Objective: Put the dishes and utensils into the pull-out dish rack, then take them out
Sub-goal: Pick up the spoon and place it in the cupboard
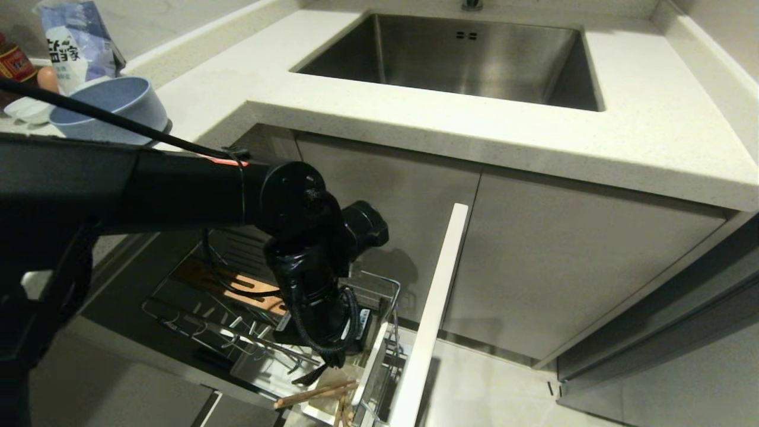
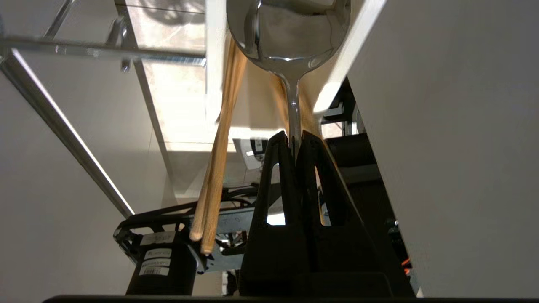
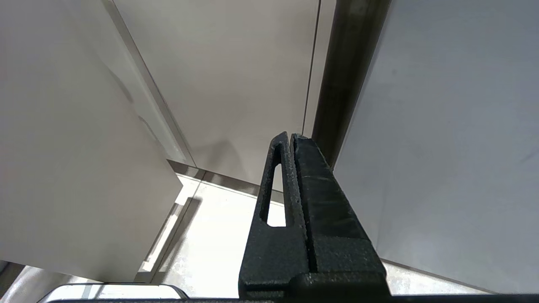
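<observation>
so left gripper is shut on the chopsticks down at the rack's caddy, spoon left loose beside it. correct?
Not quite: swap the two. The left wrist view shows the left gripper shut on the spoon handle; the chopsticks stand loose beside it, untouched. The rest holds: the head view shows that arm down at the pull-out dish rack, by its caddy.

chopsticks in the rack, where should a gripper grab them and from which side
Probably near their upper ends, coming from above. The chopsticks stand leaning side by side, so both fit in one pinch. Their lower ends sit deep between the rack's walls. The left gripper is already shut on the spoon beside them.
</observation>
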